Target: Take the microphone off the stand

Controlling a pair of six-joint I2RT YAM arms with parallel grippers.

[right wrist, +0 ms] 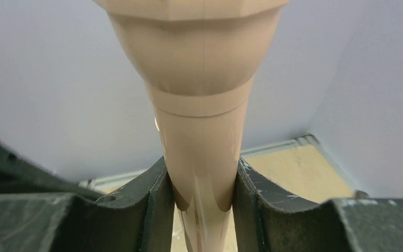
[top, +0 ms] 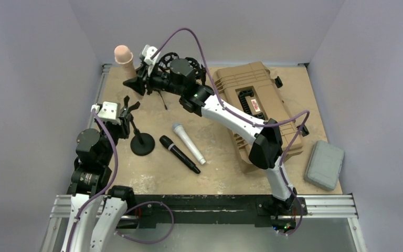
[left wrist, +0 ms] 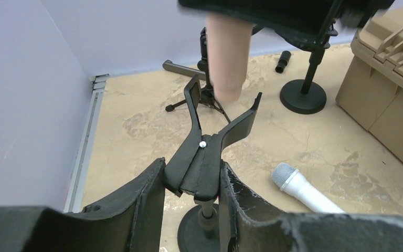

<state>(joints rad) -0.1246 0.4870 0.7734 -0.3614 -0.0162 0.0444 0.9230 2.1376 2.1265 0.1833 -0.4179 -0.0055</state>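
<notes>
The microphone (top: 123,55) is beige and stands upright, head up, at the back left. My right gripper (top: 138,80) is shut on its tapered handle (right wrist: 204,157); the right wrist view shows a finger pressed on each side. The stand (top: 142,144) is black with a round base and sits at the left. My left gripper (left wrist: 191,176) is shut on the tail of the stand's clip (left wrist: 210,142). The clip's two prongs are spread and hold nothing. In the left wrist view the microphone's (left wrist: 228,58) lower end hangs beyond the prongs.
A white microphone (top: 188,143) and a black microphone (top: 179,154) lie mid-table. A tan hard case (top: 252,105) fills the back right and a grey case (top: 324,164) lies at the right edge. A tripod stand (left wrist: 204,97) and a second round-base stand (left wrist: 303,97) stand behind the clip.
</notes>
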